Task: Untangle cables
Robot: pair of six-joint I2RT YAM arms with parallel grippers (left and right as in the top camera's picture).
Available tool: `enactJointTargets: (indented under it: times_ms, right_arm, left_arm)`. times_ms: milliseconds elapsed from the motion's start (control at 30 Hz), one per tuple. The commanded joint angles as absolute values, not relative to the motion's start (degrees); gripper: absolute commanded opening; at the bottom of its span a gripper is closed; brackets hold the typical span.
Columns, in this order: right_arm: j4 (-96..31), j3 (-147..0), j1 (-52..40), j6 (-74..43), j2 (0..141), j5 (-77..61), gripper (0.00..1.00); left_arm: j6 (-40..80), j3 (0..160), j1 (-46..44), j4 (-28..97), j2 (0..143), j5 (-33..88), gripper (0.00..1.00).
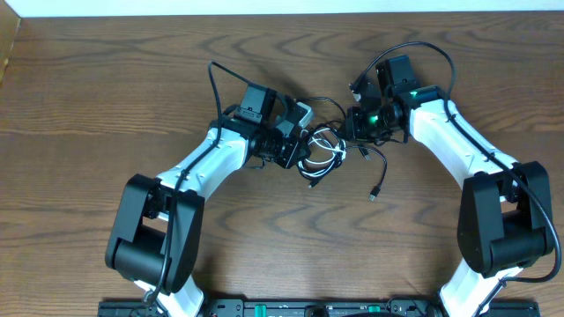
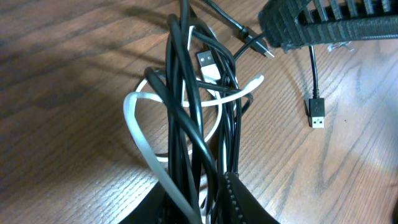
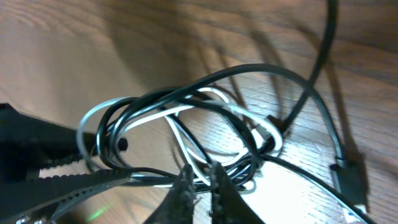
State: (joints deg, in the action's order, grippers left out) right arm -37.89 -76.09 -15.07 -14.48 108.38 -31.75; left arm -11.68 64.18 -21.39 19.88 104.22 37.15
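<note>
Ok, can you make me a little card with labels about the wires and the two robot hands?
table: brown wooden table
black cord: thin black cord, looped many times
white cord: thin white cord, threaded through the black loops
tangle: not undone yet, sits between both grippers
loose end: flat black plug lying on the wood
left gripper: cords run between its fingers, grip unclear
right gripper: fingers close together at the tangle's edge
</note>
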Motion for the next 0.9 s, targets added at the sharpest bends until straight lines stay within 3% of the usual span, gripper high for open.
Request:
enactJointTargets:
  times_ms: [0, 233, 300, 333, 433, 867]
  right_arm:
    - [-37.7, -75.9, -15.4, -14.0, 109.1, -36.2, 0.11]
    - [-37.5, -75.9, -16.6, -14.1, 109.1, -38.3, 0.22]
    - [-37.5, -75.9, -17.1, -14.1, 109.1, -38.3, 0.3]
    - [-37.5, -75.9, -17.4, -14.1, 109.1, -38.3, 0.31]
    - [-37.3, -75.9, -18.2, -14.1, 109.1, -38.3, 0.31]
    - [-35.6, -75.9, -19.1, -15.4, 109.2, -37.9, 0.34]
  left_arm:
    - [-12.4, 63.9, -21.2, 20.3, 102.9, 36.8, 0.24]
    - [-12.4, 63.9, -21.2, 20.5, 102.9, 36.8, 0.25]
    - [-12.4, 63.9, -21.2, 20.7, 102.8, 36.8, 0.34]
    - [-12.4, 63.9, -21.2, 20.9, 102.7, 36.8, 0.4]
    - [-12.4, 63.9, -21.2, 21.4, 102.0, 36.8, 0.46]
    - [-12.6, 63.9, -20.9, 24.7, 101.4, 29.1, 0.46]
